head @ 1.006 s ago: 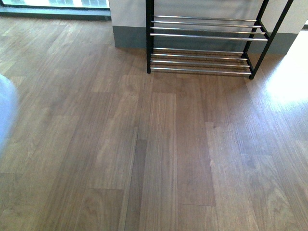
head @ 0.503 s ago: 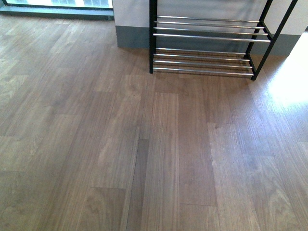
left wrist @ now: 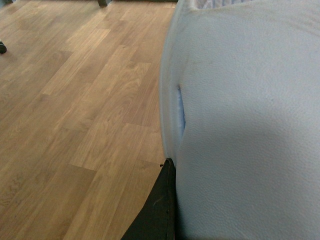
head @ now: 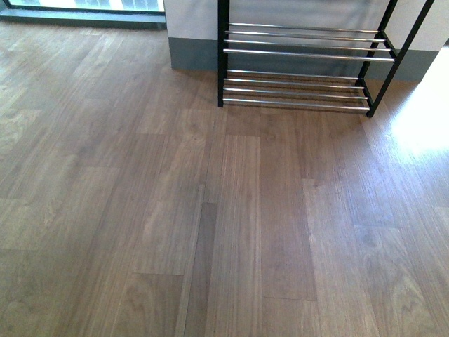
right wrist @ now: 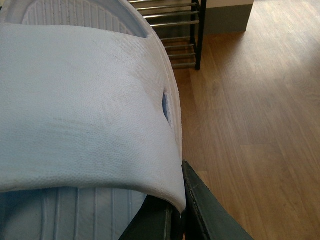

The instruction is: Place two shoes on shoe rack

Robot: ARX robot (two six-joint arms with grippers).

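Step, by judgement: carrying; both slippers off the floor [head: 210, 210], neither on the rack [head: 302, 55] yet.

Nearest, left wrist view: left gripper [left wrist: 170, 170], one finger showing, pressed to the edge of the pale blue left slipper [left wrist: 240, 125]; second finger hidden, so pinching by judgement only.

Right wrist view: right gripper [right wrist: 177, 200], jaws pinching the strap edge of the right slipper [right wrist: 85, 115]; ribbed footbed under the strap.

Middle: wood floor, nothing in the way.

Far: rack against the wall, two tiers of chrome rods visible, no shoes on them.

Next, by judgement: advance to rack, lift each slipper over a tier, set sole flat across rods, release.
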